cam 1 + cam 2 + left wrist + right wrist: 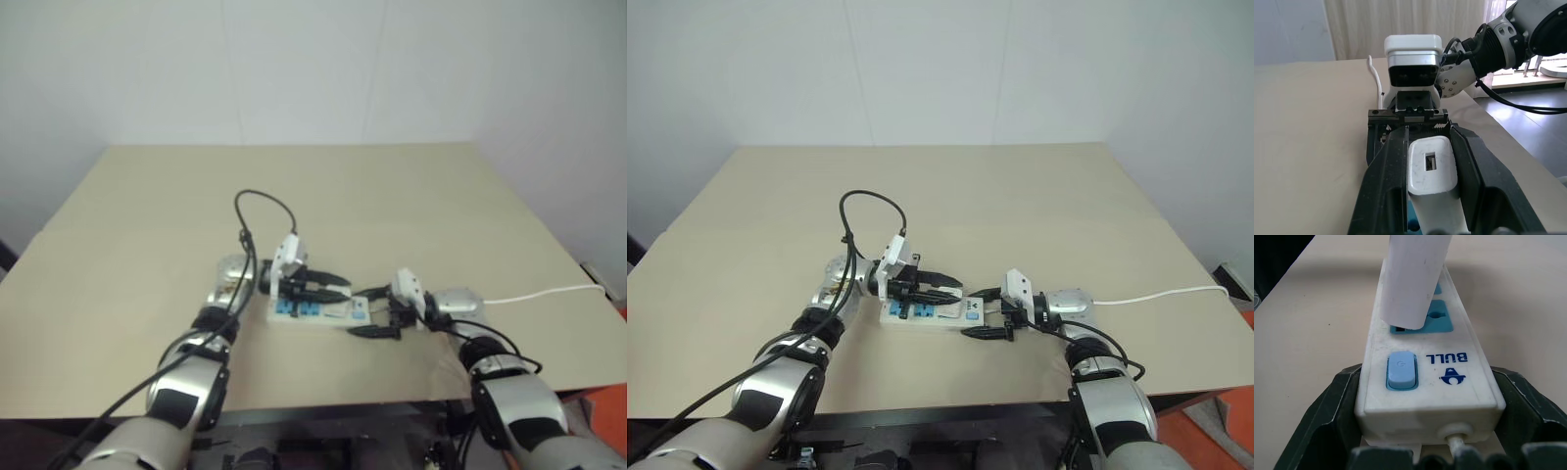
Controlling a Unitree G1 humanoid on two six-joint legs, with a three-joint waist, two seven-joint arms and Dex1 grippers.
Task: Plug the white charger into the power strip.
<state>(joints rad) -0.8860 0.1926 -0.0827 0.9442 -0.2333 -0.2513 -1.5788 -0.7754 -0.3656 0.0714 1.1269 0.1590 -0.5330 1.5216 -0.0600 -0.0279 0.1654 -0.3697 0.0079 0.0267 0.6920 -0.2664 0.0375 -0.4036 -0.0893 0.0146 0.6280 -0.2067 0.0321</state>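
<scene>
White charger (1432,169) is pinched by the left tool (315,285) above a blue socket. Right tool (988,313) clamps the power strip (1426,377); a tilted charger could miss the socket.

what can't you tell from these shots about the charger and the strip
- Charger prongs: in the right wrist view the white charger stands on a blue socket of the power strip; its own body hides how deep it sits.
- Strip's far end: hidden behind the charger there.
- Sockets: in the left wrist view the left gripper, shut on the charger, covers them.
- Cord's end: the white cord goes out of sight over the table's right edge.
</scene>
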